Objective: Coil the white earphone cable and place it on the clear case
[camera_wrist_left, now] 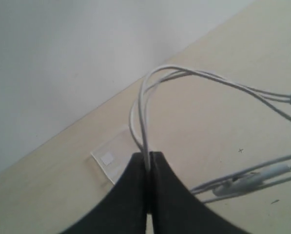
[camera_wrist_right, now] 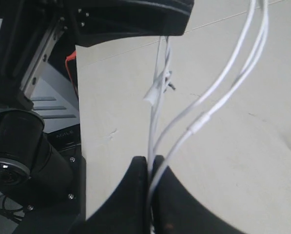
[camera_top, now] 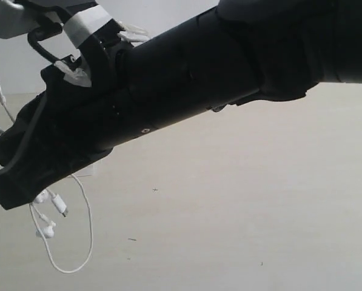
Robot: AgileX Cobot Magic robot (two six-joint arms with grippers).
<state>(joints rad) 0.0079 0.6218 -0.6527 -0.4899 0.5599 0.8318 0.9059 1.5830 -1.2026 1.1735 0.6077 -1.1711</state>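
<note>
My left gripper (camera_wrist_left: 149, 157) and right gripper (camera_wrist_right: 150, 163), both black, each clamp the one thin white earphone cable (camera_wrist_left: 142, 105), which dangles at the exterior view's lower left. One flat clear plastic case (camera_wrist_left: 117, 158) lies by the left gripper.

A black arm (camera_top: 187, 79) close to the exterior camera hides nearly all of the clear case (camera_wrist_left: 113, 151). The white earphone cable (camera_top: 59, 205) passes behind that arm and off the left edge. The left gripper (camera_wrist_left: 148, 155) covers the case's near corner.
</note>
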